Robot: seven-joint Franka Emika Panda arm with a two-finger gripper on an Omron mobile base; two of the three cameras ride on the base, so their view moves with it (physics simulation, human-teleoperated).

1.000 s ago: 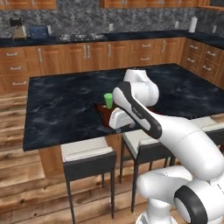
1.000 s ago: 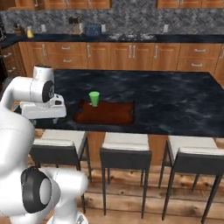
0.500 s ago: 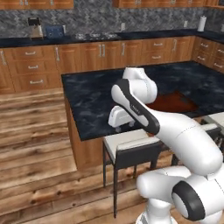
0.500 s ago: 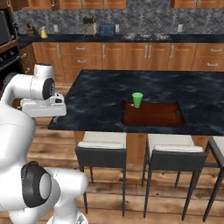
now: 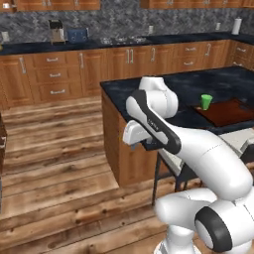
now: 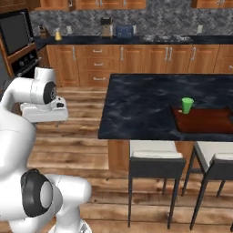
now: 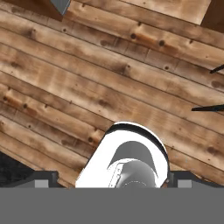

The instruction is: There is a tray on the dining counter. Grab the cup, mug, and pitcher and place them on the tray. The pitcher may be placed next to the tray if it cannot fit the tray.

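Right base view had the dining counter (image 6: 145, 104) stretching across the middle, black marble with white veins, and the tray (image 6: 205, 121) sat near its right end, close to the front edge. The cup (image 6: 187, 105), bright green, stood upright at the tray's far-left corner, on or right at the rim; hard to tell which. Two stools (image 6: 152, 157) were tucked under the counter's front edge. The gripper (image 6: 44, 113) hung out to the left of the island, well apart from the counter, above the wood floor (image 6: 82, 145).

Same story from the left base view: cup (image 5: 206, 101) and tray (image 5: 230, 111) over on the right, gripper (image 5: 135, 135) near the counter's corner, pointing down.

Hand view looked straight down at floor planks (image 7: 109, 74). The fingertips (image 7: 41, 180) sat way out at both bottom corners, so the claw was spread about as wide as it goes, with nothing between the fingers.

Along the back wall there was a black wall counter (image 6: 136, 41) with a coffee machine (image 6: 106, 27) and a toaster (image 6: 124, 31) on it, and an oven (image 6: 16, 41) at far left.
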